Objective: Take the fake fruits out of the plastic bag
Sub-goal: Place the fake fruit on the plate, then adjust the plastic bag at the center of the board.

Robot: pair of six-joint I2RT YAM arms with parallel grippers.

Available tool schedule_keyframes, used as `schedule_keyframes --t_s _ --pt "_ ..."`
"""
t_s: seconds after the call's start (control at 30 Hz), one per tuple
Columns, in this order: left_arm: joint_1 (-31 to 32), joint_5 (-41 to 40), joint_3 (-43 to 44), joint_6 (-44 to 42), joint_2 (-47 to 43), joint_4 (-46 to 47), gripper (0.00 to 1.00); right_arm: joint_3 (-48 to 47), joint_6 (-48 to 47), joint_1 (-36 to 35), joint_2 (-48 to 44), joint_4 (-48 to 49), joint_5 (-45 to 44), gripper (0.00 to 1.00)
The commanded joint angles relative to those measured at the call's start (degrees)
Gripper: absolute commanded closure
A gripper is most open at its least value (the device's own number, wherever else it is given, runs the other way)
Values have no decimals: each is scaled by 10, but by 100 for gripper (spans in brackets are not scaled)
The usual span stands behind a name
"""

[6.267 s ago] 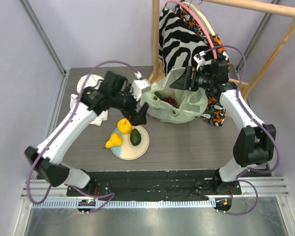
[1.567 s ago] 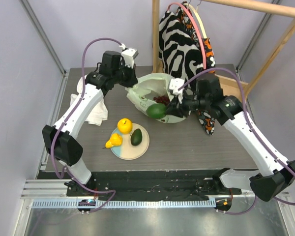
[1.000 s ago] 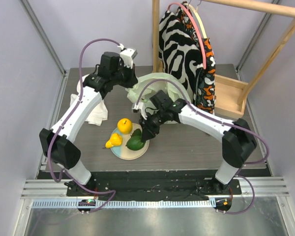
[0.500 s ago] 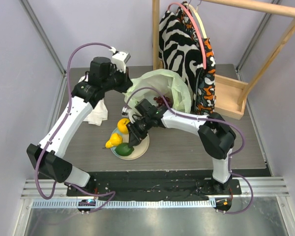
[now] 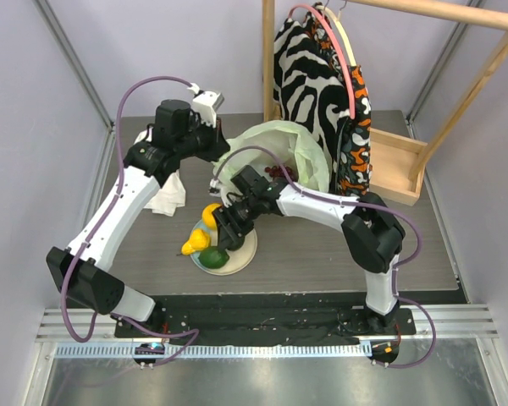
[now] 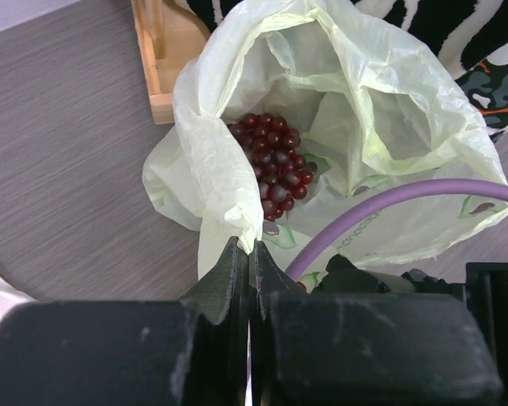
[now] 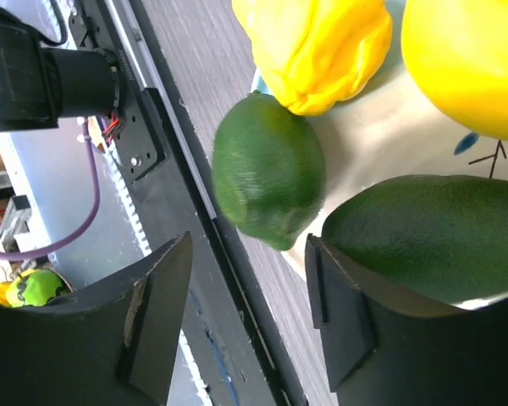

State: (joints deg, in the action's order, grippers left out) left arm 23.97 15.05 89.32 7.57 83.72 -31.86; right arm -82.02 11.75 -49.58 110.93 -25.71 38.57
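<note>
Right wrist | round green fruit lies just beyond parted jaws

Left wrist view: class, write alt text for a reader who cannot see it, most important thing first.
The left fingers pinch the rim of the pale green plastic bag, its mouth open on the grey table. A dark red grape bunch lies inside; a purple cable crosses the foreground.

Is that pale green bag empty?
No, a dark red grape bunch lies inside the plastic bag in the left wrist view.
</note>
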Motion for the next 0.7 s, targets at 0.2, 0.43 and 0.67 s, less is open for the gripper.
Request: schedule_keyframes --t_s 0.2,0.43,0.67 --pt "-2 29 27 24 -25 17 100 -146 -177 83 -132 -243 68 55" --pt "-2 96 -50 40 -58 16 100 -88 -262 179 -268 -188 -17 67" --pt "-2 119 -98 27 -82 -3 100 42 -275 186 -215 -72 -127 67"
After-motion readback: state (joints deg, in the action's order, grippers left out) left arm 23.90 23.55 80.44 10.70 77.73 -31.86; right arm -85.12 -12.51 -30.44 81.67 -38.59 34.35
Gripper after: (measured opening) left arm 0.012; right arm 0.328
